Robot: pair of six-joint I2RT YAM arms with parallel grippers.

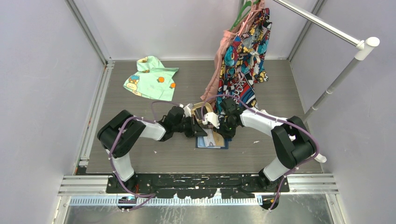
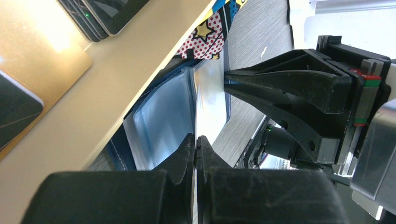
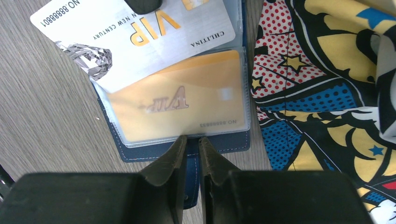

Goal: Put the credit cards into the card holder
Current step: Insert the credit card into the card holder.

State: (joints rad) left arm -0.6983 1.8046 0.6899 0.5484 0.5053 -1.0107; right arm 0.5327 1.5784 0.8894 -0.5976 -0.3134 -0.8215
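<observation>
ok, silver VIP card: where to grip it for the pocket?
Pinch the silver VIP card across its faces at the numbered end, from the table side: it's thin, and that end juts off the card holder, clear of the orange card.

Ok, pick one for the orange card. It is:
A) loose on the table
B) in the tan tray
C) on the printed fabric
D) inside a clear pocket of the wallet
D: the orange card lies behind clear plastic inside the open wallet, and the navy border frames it on the left and bottom.
</observation>
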